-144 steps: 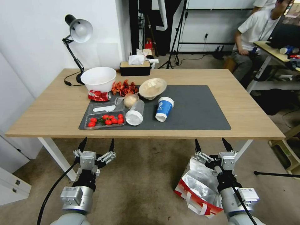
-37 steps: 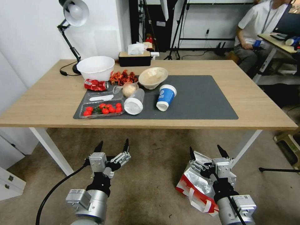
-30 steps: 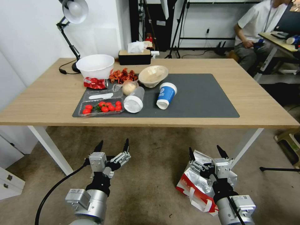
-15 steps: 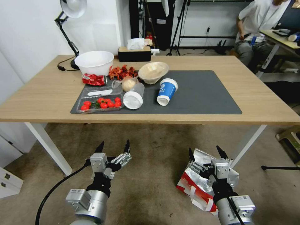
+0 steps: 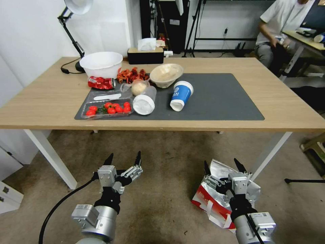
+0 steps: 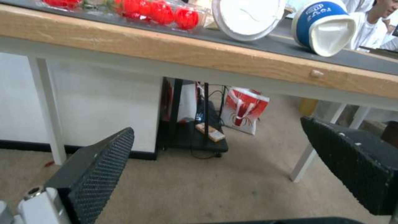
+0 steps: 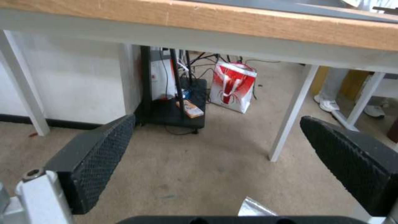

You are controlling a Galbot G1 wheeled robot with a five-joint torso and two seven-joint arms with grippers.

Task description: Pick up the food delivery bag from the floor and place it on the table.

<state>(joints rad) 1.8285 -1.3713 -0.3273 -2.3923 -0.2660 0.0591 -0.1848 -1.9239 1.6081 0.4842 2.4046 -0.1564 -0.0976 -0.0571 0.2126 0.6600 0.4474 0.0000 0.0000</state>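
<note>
Wide light-wood table point(image 5: 50, 101) with white legs and a dark grey mat point(image 5: 220, 98) is seen ahead, carrying a white bowl point(image 5: 101, 63), a blue paper cup point(image 5: 181, 95) on its side and a clear tray of red tomatoes point(image 5: 107, 109). The stained brownish-grey floor point(image 5: 162, 159) lies below. Both jaws are spread wide, nothing held or touched: the left gripper point(image 5: 123, 159) hangs over bare floor, the right gripper point(image 5: 222, 166) just above the bag's open mouth. Against the frame from 4.8 s ago, the table edge is seen nearer and higher in view, a camera shift; the left gripper is placed further toward centre. The large white paper food delivery bag point(image 5: 211, 200), with red swirls, crumpled silver foil lining and flat white handles, lies tilted on the floor by the table's right leg.
</note>
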